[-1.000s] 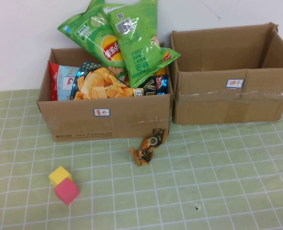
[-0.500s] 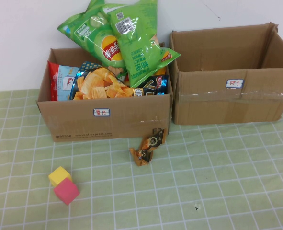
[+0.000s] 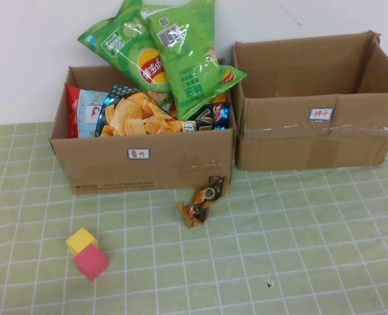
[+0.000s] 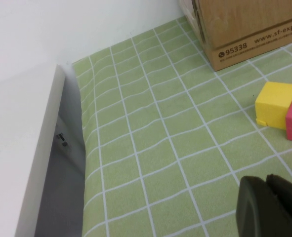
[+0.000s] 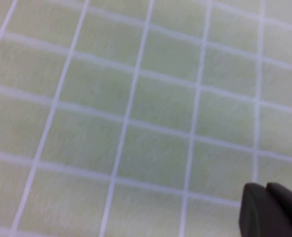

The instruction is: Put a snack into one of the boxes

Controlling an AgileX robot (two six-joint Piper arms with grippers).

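Two brown cardboard boxes stand at the back of the table. The left box (image 3: 108, 164) is filled with chip bags, green ones (image 3: 174, 59) sticking out on top. The right box (image 3: 279, 141) shows nothing inside. A small brown and orange snack packet (image 3: 202, 200) leans against the left box's front right corner. Neither arm appears in the high view. My left gripper (image 4: 270, 181) is shut and empty above the cloth near the left table edge. My right gripper (image 5: 266, 187) is shut and empty over bare cloth.
A yellow cube (image 3: 81, 240) and a pink cube (image 3: 91, 262) sit touching on the green checked cloth at front left; the left wrist view shows the yellow cube (image 4: 275, 103) too. A white wall rises behind the boxes. The table's left edge (image 4: 81, 163) drops off beside the left gripper.
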